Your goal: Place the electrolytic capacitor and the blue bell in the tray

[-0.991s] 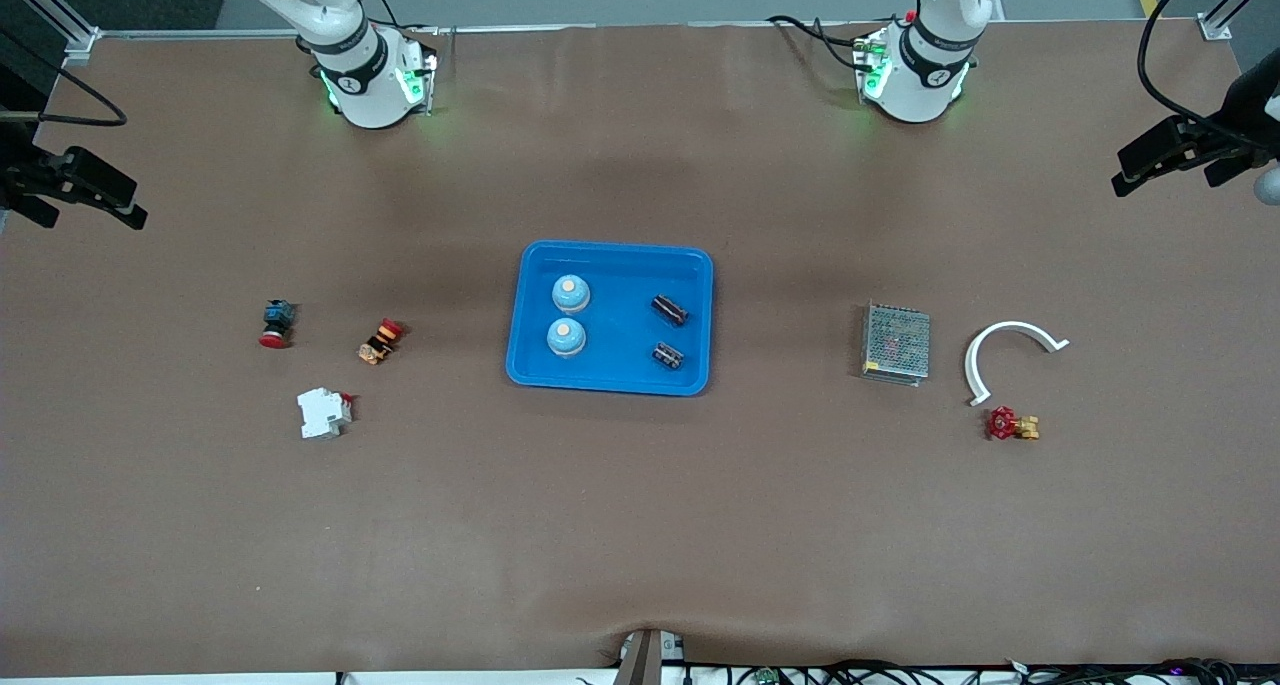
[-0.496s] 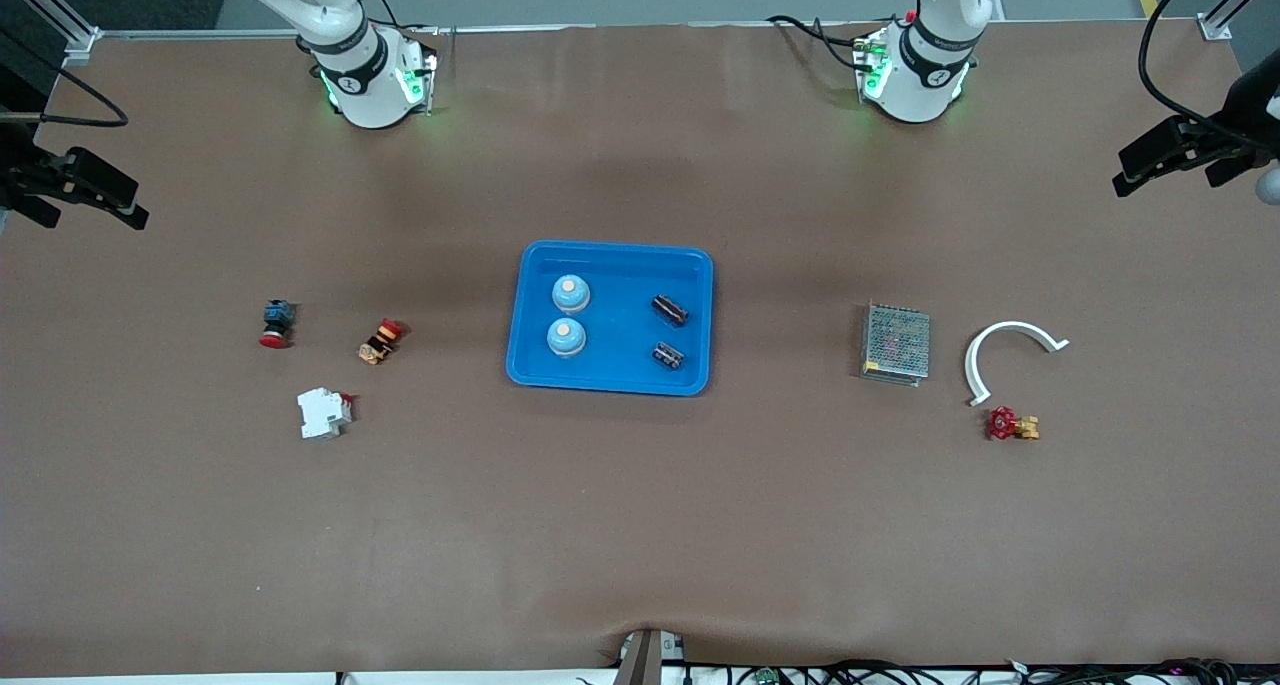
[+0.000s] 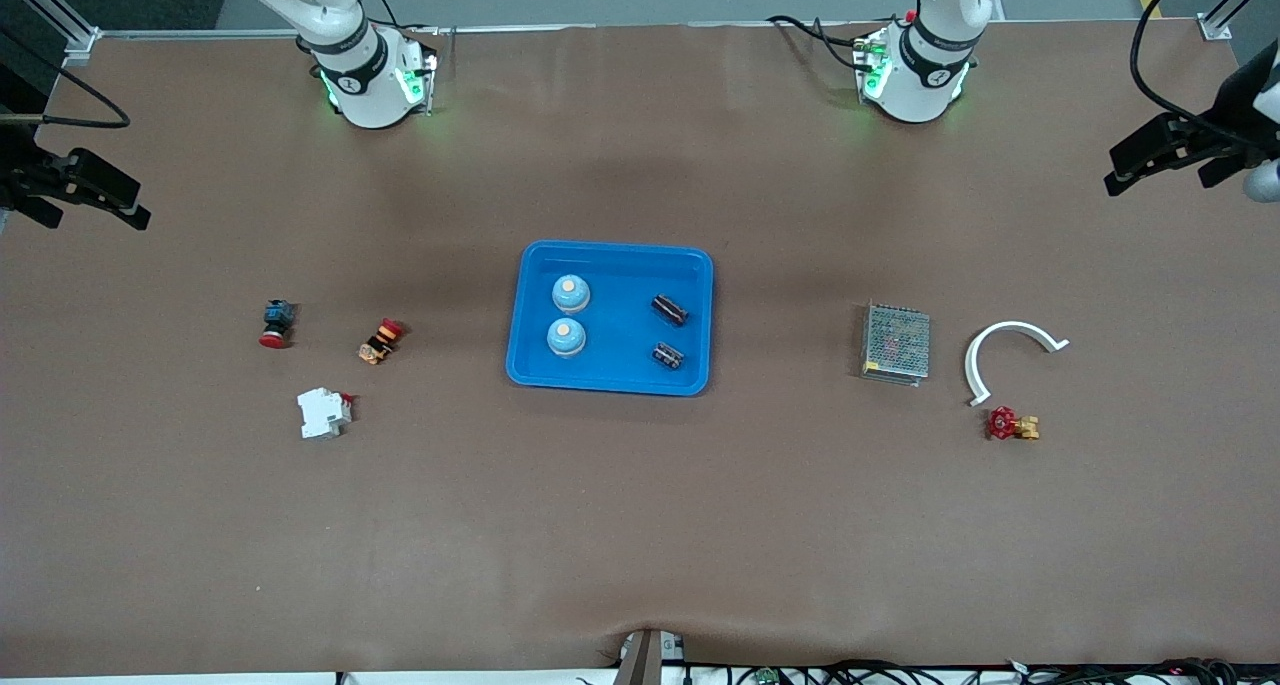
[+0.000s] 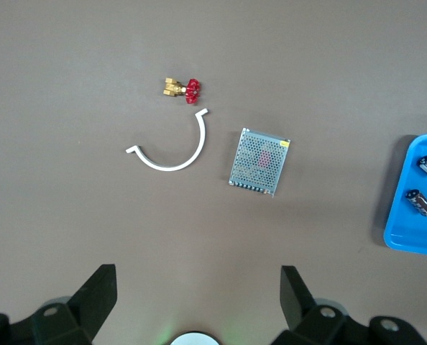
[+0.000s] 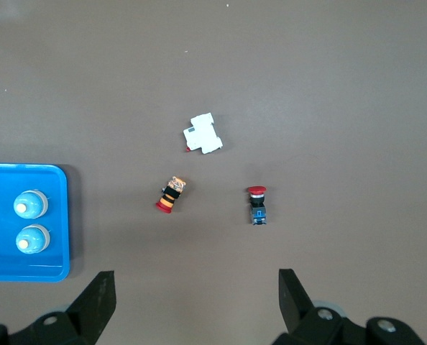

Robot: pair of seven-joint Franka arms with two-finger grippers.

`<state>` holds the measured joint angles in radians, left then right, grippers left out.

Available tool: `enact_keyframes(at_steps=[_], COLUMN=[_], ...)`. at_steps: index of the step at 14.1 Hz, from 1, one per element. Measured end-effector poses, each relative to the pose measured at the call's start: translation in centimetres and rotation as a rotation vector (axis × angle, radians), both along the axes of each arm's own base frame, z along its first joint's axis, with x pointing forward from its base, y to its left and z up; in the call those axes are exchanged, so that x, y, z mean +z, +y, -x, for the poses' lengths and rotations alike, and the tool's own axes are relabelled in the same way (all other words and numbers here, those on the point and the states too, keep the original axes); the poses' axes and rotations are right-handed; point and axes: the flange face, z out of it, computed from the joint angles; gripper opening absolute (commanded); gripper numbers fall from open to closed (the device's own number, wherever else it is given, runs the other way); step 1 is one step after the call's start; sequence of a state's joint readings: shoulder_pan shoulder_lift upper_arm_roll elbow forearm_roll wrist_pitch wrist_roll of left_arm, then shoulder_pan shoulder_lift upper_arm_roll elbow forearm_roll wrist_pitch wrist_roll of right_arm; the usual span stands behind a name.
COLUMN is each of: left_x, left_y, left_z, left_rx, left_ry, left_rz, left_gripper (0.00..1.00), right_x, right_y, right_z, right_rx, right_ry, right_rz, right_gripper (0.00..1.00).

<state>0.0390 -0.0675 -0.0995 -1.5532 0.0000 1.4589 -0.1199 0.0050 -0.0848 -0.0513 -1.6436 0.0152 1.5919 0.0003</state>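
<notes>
So here's where I'm at: both blue bells (image 3: 569,292) and both electrolytic capacitors (image 3: 669,310) are sitting inside the blue tray (image 3: 612,384) in the middle of the table. Bells are lined up on the side toward my right arm's end, capacitors on the side toward my left arm's end, which makes sense since each arm would drop its stuff on the side it reaches from. Nothing's touching, all flat on the tray floor, so to me the job looks basically done.

My left gripper (image 4: 195,305) is parked high over its end of the table, fingers spread wide with nothing between them. From up there I look down on the metal mesh power supply (image 4: 259,162), the white curved bracket (image 4: 172,151) and the little red-handled brass valve (image 4: 183,88). None of those belong in the tray, so they sit where they are.

My right gripper (image 5: 195,305) is the same deal over its end: fingers wide apart, empty, hanging above the white circuit breaker (image 5: 203,134), the red-capped switch with the orange body (image 5: 172,194) and the red emergency-stop button (image 5: 256,204). Also leftovers.

I'd guess both arms are pulled up and out to keep the tray clear. Can't see anything left to grab.
</notes>
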Motion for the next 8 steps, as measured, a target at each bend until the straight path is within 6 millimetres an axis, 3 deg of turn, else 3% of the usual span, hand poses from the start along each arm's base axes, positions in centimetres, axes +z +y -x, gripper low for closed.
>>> enact_keyframes(at_steps=[8], left_x=[-0.2], left_y=[-1.7], left_z=[0.3], left_rx=[-0.032], left_ry=[0.018], left_rz=[-0.003], left_gripper=[1.0], right_x=[0.0], right_y=[0.0], right_z=[0.0], right_rx=[0.0], right_ry=[0.001], right_rz=[0.0], right_gripper=[1.0])
